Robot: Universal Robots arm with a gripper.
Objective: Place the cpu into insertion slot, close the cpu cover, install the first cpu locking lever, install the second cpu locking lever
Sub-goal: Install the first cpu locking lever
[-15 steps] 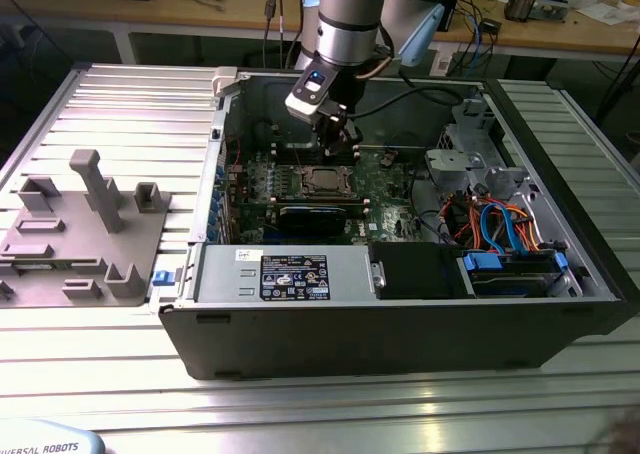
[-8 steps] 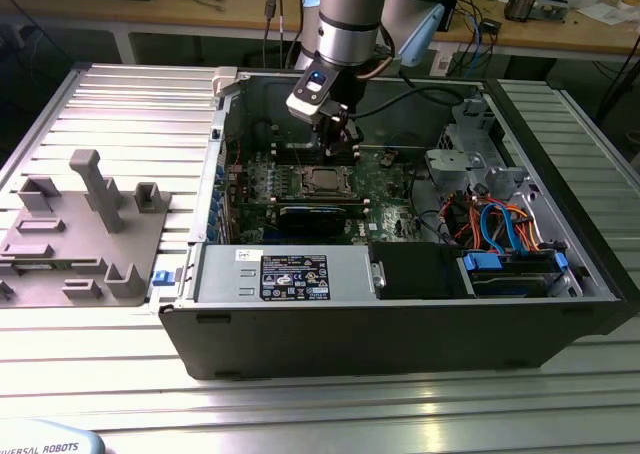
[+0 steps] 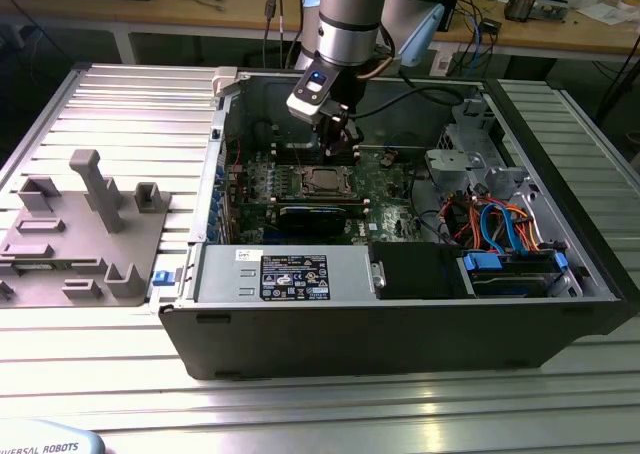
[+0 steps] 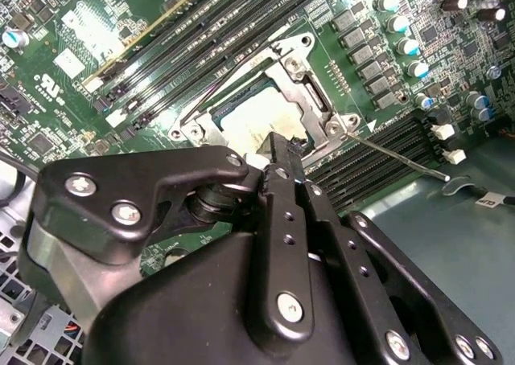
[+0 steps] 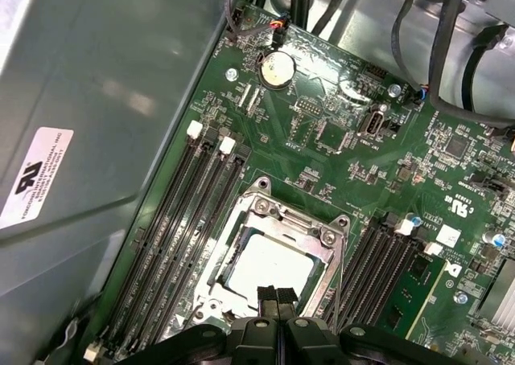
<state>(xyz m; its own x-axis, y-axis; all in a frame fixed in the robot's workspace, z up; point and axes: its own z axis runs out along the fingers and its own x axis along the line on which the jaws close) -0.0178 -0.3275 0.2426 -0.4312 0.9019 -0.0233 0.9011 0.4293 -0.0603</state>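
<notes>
The tool (image 5: 276,297) has its two fingertips pressed together, pinching nothing, right above the one cpu (image 5: 261,264). That cpu lies inside the insertion slot (image 5: 211,302), and the single cpu cover (image 5: 294,220) lies flat around it. Just beside the tool, one thin lever rod (image 4: 394,156) juts free of the slot. Long memory slots (image 5: 173,236) flank the slot on both sides. Farther off, the green board (image 5: 338,164) sits in one open computer case (image 3: 400,344) on the surface (image 3: 300,414).
</notes>
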